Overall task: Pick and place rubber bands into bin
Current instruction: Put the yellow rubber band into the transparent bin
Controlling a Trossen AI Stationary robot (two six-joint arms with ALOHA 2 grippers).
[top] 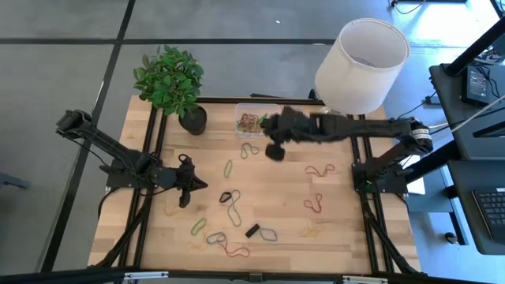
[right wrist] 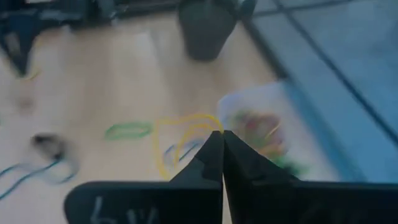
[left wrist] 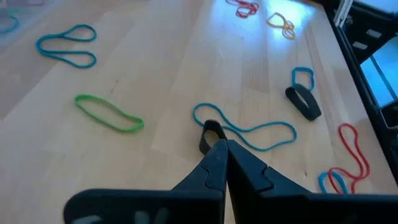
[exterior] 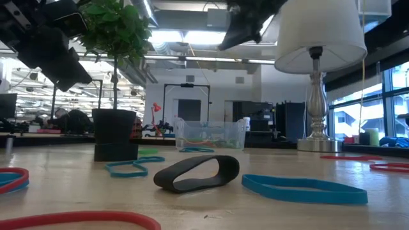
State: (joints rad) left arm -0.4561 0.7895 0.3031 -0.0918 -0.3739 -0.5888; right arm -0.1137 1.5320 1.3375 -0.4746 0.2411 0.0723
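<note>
Many rubber bands lie flat on the wooden table: a blue one (top: pixel 250 150), a green one (top: pixel 228 167), red ones (top: pixel 319 170), a wide black one (exterior: pixel 197 174). The clear bin (top: pixel 256 120), with several bands inside, stands at the far middle (exterior: pixel 209 134). My right gripper (right wrist: pixel 222 133) is shut on a yellow rubber band (right wrist: pixel 180 142), raised in the air just short of the bin (right wrist: pixel 261 134); its arm reaches across from the right (top: pixel 272 130). My left gripper (left wrist: pixel 225 147) is shut and hovers over a black band (left wrist: pixel 211 133) at the left middle (top: pixel 199 186), touching nothing. My right gripper pinches one end of the yellow rubber band (right wrist: pixel 210 128) between its two fingertips. The fingers slant downward toward the table's far left. The band is lifted clear of the table and hangs as a slack loop beside and below the fingertips.
A black plant pot (top: pixel 192 120) with a green plant stands just left of the bin. A lamp with a white shade (top: pixel 361 67) stands to its right at the far edge. Black rails run along both table sides.
</note>
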